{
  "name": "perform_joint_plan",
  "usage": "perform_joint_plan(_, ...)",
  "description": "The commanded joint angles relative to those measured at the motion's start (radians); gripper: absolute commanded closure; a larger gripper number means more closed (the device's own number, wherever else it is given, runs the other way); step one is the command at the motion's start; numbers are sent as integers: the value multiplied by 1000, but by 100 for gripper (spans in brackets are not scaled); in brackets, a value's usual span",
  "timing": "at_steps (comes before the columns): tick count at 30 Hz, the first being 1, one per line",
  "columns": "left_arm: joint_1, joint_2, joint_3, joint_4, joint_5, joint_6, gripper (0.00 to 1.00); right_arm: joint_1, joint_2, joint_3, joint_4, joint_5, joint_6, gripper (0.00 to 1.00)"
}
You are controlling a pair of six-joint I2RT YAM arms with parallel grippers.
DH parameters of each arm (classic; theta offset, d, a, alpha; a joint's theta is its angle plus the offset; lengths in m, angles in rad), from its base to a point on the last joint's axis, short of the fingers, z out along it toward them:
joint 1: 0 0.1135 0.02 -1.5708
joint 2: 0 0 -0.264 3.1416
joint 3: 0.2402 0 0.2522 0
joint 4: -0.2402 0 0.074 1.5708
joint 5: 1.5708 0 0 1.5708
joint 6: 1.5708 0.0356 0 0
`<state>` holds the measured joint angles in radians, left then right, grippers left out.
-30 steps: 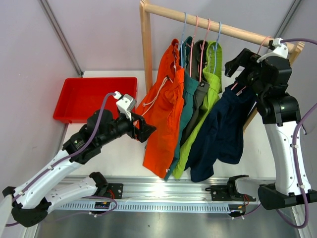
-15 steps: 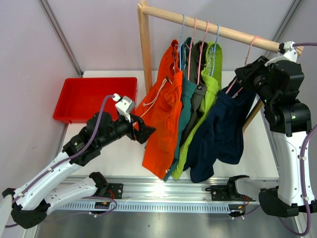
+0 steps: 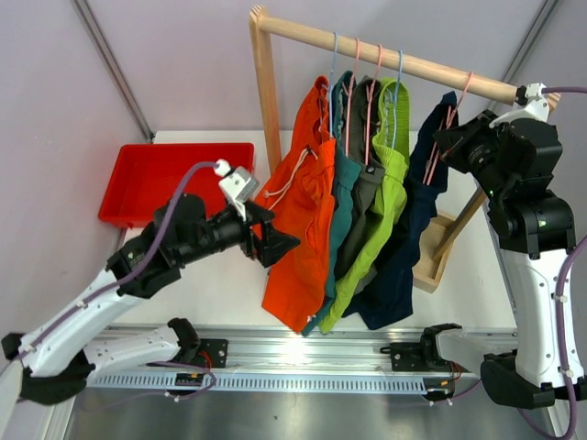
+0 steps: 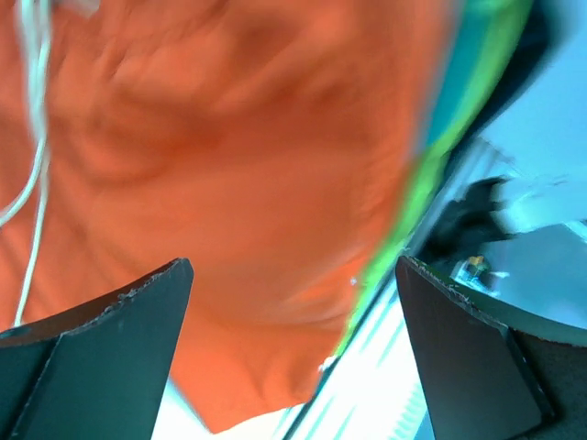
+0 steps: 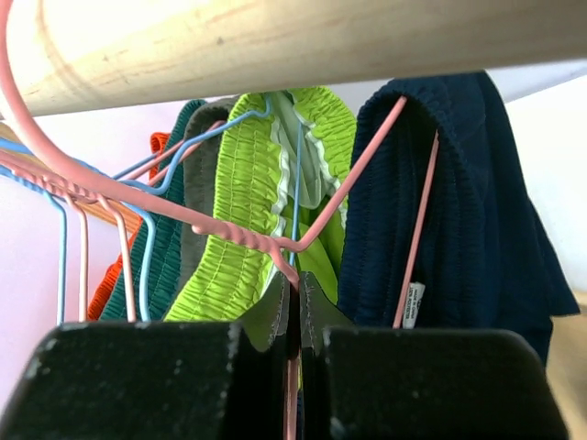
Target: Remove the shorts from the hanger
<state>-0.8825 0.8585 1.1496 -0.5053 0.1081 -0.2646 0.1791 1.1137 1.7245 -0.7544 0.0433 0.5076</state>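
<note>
You have five shorts hanging on wire hangers from a wooden rail (image 3: 404, 62). Orange shorts (image 3: 303, 229) with a white drawstring (image 3: 289, 176) hang nearest your left gripper (image 3: 280, 240), then teal shorts (image 3: 347, 188), grey shorts (image 3: 364, 197), green shorts (image 3: 378, 220) and navy shorts (image 3: 413, 229) out toward your right gripper (image 3: 451, 142).

The rail's wooden post (image 3: 266, 101) rises just behind the left gripper, and the rack's foot (image 3: 438, 247) sits below the right gripper, under the navy shorts.

Your left arm (image 3: 119, 284) reaches low and forward across the table (image 3: 220, 293), its gripper level, pointing at the orange shorts. The jaws are spread wide; in the left wrist view the orange cloth fills the space ahead of both fingers (image 4: 110, 357), blurred, and you cannot tell whether they touch it.

Your right arm (image 3: 541, 275) stands tall, its wrist bent over so the gripper points left, just under the rail. Its jaws are pressed together on the pink hanger (image 5: 348, 179) that carries the navy shorts, pinching the wire where its two shoulders meet. The green shorts and a blue hanger (image 5: 220, 137) crowd just beyond that pinch.

A red tray (image 3: 174, 179) lies to the left of and beyond the left gripper; its visible floor is bare.
</note>
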Motion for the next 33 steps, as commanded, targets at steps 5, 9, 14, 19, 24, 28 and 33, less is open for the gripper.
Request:
perform_joint_plan(5, -424, 322, 523, -82, -267, 64, 1, 8, -12, 225, -63, -56, 60, 100)
perform_joint_plan(9, -556, 500, 601, -23, -382, 82, 1, 7, -17, 308, -127, -17, 74, 100)
perform_joint_plan(14, -624, 602, 627, 47, -412, 70, 1, 7, -35, 319, -177, -25, 100, 100)
perform_joint_plan(19, -658, 642, 608, 103, -400, 62, 1, 7, -84, 264, -181, -31, 108, 100)
perform_joint_plan(24, -664, 674, 608, 106, -435, 57, 1, 8, -107, 234, -188, -31, 115, 100)
perform_joint_plan(28, -664, 691, 613, 119, -462, 68, 1, 8, -121, 221, -189, -60, 123, 100)
perform_joint_plan(33, -664, 728, 624, 131, -404, 64, 1, 7, -126, 217, -189, -63, 129, 100)
